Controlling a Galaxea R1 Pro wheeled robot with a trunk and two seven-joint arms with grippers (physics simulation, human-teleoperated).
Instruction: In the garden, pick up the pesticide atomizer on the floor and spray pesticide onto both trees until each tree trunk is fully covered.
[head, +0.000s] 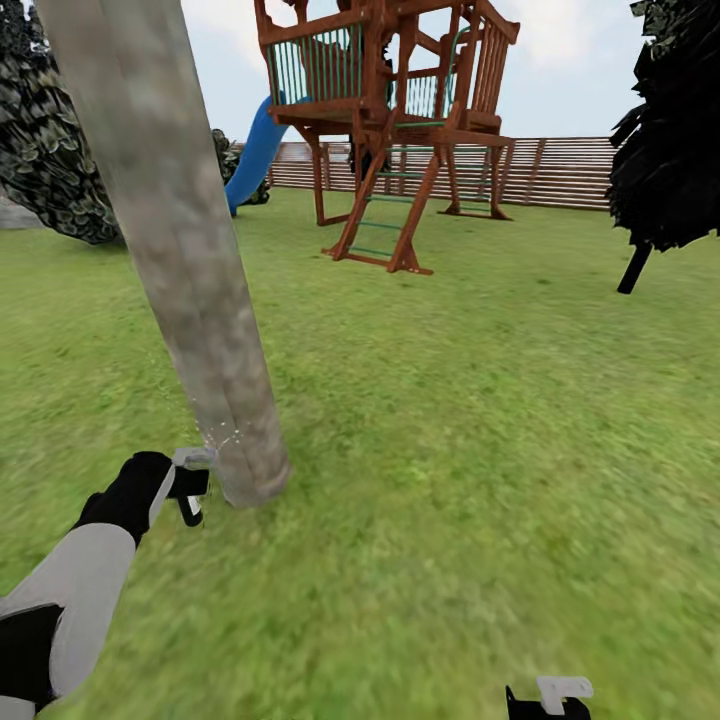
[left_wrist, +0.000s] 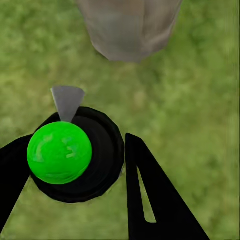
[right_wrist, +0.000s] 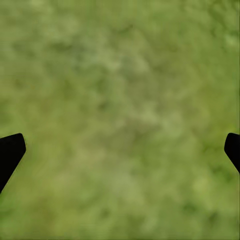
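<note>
Grass lawn (head: 480, 450), fence behind. Left gripper (left_wrist: 75, 160) clamps the pesticide atomizer (left_wrist: 60, 152), nozzle just beside the tree trunk (head: 190, 270); specks possibly on bark. Looks light, rigid, slick; best held round the body. Right gripper (right_wrist: 120, 150) spread, empty.

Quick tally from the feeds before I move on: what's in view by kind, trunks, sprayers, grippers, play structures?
Thick bare tree trunk: 1
Pesticide atomizer, held in the left gripper: 1
Grippers, counting the right gripper at the bottom edge of the head view: 2
Wooden play tower with blue slide: 1
Total: 5
</note>
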